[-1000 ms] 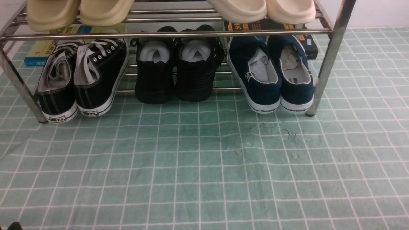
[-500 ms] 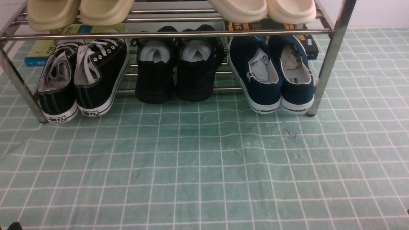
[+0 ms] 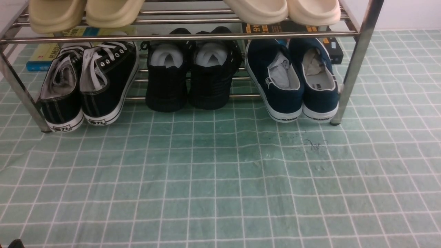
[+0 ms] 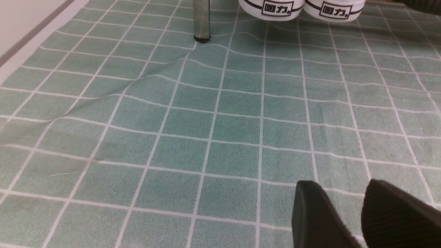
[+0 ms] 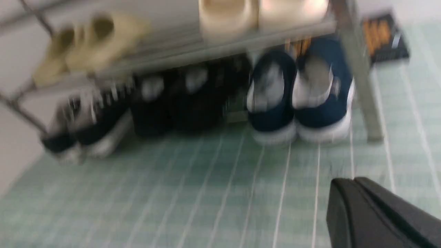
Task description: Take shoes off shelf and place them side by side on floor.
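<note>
The navy-blue shoes [image 3: 296, 79] stand heel-out, side by side, on the lower tier of the chrome shelf [image 3: 356, 58] at its right end, next to the right leg. The blurred right wrist view shows the navy-blue shoes [image 5: 299, 93] too, well ahead of my right gripper [image 5: 355, 181], whose jaws are pressed together and hold nothing. My left gripper [image 4: 341, 187] hangs open over the floor [image 4: 206, 131], near the shelf's left leg [image 4: 202, 20], with nothing between its fingers. Only the dark tip of my left gripper shows in the front view, at the bottom left corner.
Black lace-up sneakers [image 3: 86, 82] sit at the left of the lower tier, all-black shoes [image 3: 193, 69] in the middle. Cream slippers [image 3: 282, 10] and tan slippers [image 3: 82, 13] rest on the upper tier. Books [image 3: 44, 57] lie behind the shelf. The green sheet [image 3: 220, 186] is wrinkled at the left.
Nothing has moved in the front view; the shoes and shelf stand as before.
</note>
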`<state>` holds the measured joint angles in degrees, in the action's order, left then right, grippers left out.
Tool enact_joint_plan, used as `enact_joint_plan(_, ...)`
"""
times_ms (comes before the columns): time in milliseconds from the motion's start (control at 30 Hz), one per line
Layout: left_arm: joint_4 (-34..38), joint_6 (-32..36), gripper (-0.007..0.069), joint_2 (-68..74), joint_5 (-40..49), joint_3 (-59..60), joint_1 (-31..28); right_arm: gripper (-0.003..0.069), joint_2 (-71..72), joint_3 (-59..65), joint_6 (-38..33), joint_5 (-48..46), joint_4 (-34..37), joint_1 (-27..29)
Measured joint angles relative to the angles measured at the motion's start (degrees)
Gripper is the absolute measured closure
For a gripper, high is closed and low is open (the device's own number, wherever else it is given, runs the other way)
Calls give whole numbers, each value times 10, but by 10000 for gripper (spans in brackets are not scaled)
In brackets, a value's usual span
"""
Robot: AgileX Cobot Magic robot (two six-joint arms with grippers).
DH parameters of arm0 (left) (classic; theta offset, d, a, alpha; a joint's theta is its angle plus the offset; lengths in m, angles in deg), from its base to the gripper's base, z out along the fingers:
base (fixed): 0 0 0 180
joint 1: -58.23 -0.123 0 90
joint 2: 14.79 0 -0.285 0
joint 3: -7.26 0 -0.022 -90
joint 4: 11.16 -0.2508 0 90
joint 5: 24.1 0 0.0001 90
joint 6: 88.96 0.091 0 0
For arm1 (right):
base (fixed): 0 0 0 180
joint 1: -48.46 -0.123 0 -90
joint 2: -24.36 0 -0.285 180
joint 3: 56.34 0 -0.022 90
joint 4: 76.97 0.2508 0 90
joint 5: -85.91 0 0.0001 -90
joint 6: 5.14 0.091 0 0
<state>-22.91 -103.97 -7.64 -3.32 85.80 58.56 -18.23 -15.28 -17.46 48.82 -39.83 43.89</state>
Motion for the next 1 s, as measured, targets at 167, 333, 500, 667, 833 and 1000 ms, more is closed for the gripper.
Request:
enact_joint_plan(167, 0, 0, 383, 0, 0, 0, 0, 652, -203, -102, -7, -183, -42, 0)
enact_joint_plan(333, 0, 0, 383, 0, 0, 0, 0, 642, -366, -200, -83, -263, 7, 0)
enact_joint_plan(500, 0, 0, 383, 0, 0, 0, 0, 612, -489, -288, -166, -316, 87, -20)
enact_joint_plan(667, 0, 0, 383, 0, 0, 0, 0, 550, -594, -431, -145, -321, 44, -110)
enact_joint_plan(833, 0, 0, 383, 0, 0, 0, 0, 481, -645, -562, -41, -324, -98, -183)
enact_joint_plan(1000, 0, 0, 383, 0, 0, 0, 0, 338, -699, -651, 49, -261, -238, -224)
